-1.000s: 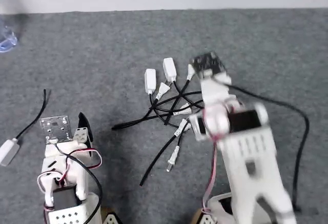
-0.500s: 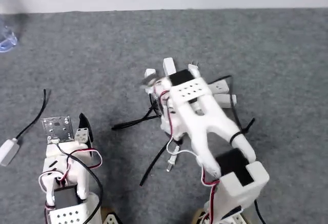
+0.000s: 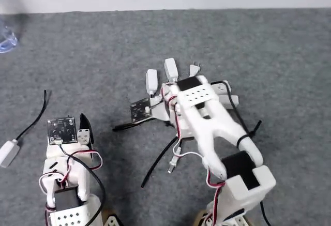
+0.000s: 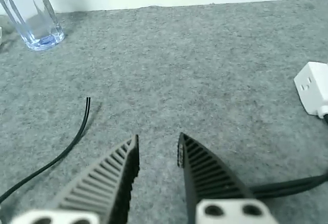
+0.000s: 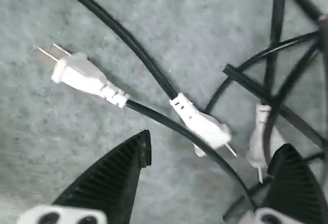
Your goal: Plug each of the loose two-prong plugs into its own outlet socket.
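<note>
Black cables (image 5: pixel 148 66) crossing plugs (image 5: pixel 82 74), glass (image 4: pixel 32 14) apart

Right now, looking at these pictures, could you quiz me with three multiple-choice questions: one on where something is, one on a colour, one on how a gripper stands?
1. Where does the drinking glass stand?
A. inside a gripper
B. near the far edge of the table, on its own
C. on its side between the arms

2. What colour are the cables lying on the table?
A. yellow
B. white
C. black

3. How is the right gripper?
A. open, above the plugs
B. shut on a plug
C. shut on the glass

Answers: 1 B, bare table surrounds it by the wall; 2 C, black cords run from white plugs; 3 A, its fingers stand wide apart, gripping nothing.
</note>
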You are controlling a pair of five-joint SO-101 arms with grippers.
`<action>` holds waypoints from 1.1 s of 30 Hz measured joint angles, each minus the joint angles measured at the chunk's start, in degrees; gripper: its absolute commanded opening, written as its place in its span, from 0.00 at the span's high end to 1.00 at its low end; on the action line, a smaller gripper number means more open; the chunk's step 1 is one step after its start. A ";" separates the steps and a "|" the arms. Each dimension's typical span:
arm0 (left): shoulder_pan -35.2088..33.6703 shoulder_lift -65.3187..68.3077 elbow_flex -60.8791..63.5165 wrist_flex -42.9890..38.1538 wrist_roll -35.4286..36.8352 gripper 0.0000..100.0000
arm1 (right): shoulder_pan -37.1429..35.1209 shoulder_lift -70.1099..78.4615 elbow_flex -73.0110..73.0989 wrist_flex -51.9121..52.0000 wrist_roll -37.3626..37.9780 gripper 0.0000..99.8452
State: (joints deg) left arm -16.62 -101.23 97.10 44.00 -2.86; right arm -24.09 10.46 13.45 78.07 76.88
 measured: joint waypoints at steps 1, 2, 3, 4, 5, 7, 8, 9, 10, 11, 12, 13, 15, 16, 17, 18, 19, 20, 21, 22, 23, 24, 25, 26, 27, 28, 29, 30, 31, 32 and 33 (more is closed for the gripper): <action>0.09 0.00 0.00 0.00 -0.18 0.88 | 0.00 1.41 0.00 -0.53 1.14 0.64; 0.09 0.00 0.00 0.00 -0.18 0.88 | 0.00 2.81 0.00 -1.05 1.85 0.64; 0.09 0.00 0.00 0.00 -0.18 0.88 | 0.09 4.22 0.00 -1.85 2.37 0.64; 0.09 0.00 0.00 0.00 -0.18 0.88 | 0.09 5.54 0.00 -2.37 2.73 0.64; 0.09 0.00 0.00 0.00 -0.18 0.88 | 0.26 6.33 -0.18 -2.55 2.90 0.64; 0.09 0.00 0.00 0.00 -0.26 0.88 | 0.79 7.03 -0.62 -2.55 3.16 0.68; 0.09 0.00 0.00 0.00 -0.44 0.88 | 1.14 7.82 -1.58 -2.29 3.16 0.71; 0.09 0.00 0.00 0.00 -0.44 0.88 | 1.32 8.35 -2.55 -2.11 3.25 0.75; 0.09 0.00 0.00 0.00 -0.44 0.88 | 1.49 8.79 -3.43 -2.02 3.25 0.80; 0.09 0.00 0.00 0.00 -0.44 0.88 | 1.85 9.32 -4.13 -2.20 3.25 0.85; 0.09 0.00 0.00 0.00 -0.44 0.88 | 1.93 9.85 -4.84 -2.20 3.25 0.89; 0.09 0.00 0.00 0.00 -0.44 0.88 | 1.93 10.46 -5.80 -2.29 3.25 0.94; 0.09 0.00 0.00 0.00 -0.44 0.88 | 2.02 11.52 -6.86 -2.29 3.16 1.00; 0.09 0.00 0.00 0.00 -0.44 0.88 | 2.20 13.27 -6.77 -2.20 3.25 0.98; 0.09 0.00 0.00 0.00 -0.44 0.88 | 2.37 13.10 -7.03 -2.02 3.25 0.97; 0.09 0.00 0.00 0.00 -0.44 0.88 | 2.64 13.27 -6.95 -1.93 3.25 0.96; 0.09 0.00 0.00 0.00 -0.44 0.88 | 2.81 13.45 -6.95 -1.93 3.08 0.96; 0.09 0.00 0.00 0.00 -0.44 0.88 | 3.08 13.71 -6.95 -1.58 3.16 0.96; 0.09 0.00 0.00 0.00 -0.44 0.88 | 3.34 13.80 -6.95 -0.97 3.16 0.96; 0.09 0.00 0.00 0.00 -0.44 0.88 | 3.78 13.80 -6.95 -0.18 3.16 0.97; 0.09 0.00 0.00 0.00 -0.44 0.88 | 4.22 13.89 -7.03 0.62 3.16 0.99; 0.09 0.00 0.00 0.00 -0.44 0.88 | 4.75 13.98 -7.03 1.32 3.16 1.00; 0.09 0.00 0.00 0.00 -0.44 0.88 | 5.54 14.33 -7.03 2.11 3.16 0.99; 0.09 0.00 0.00 0.00 -0.44 0.88 | 6.33 14.42 -7.03 2.73 3.16 0.99; 0.09 0.00 0.00 0.00 -0.44 0.88 | 7.21 14.42 -6.95 3.08 3.25 0.99; 0.09 0.00 0.00 0.00 -0.44 0.88 | 8.00 14.51 -6.68 3.60 3.25 0.99; 0.09 0.00 0.00 0.00 -0.44 0.88 | 8.70 14.51 -6.51 3.96 3.25 0.99; 0.09 0.00 0.00 0.00 -0.44 0.88 | 9.32 14.51 -6.24 4.31 3.25 0.99; 0.09 0.00 0.00 0.00 -0.44 0.88 | 9.93 14.59 -6.15 4.84 3.16 0.99; 0.09 0.00 0.00 0.00 -0.44 0.88 | 10.37 14.59 -5.71 5.36 2.55 0.99; 0.09 0.00 0.00 0.00 -0.44 0.88 | 10.81 14.51 -5.36 5.98 1.32 0.99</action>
State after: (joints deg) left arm -16.53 -101.23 97.10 44.00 -3.30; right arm -13.27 24.97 8.09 84.04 78.20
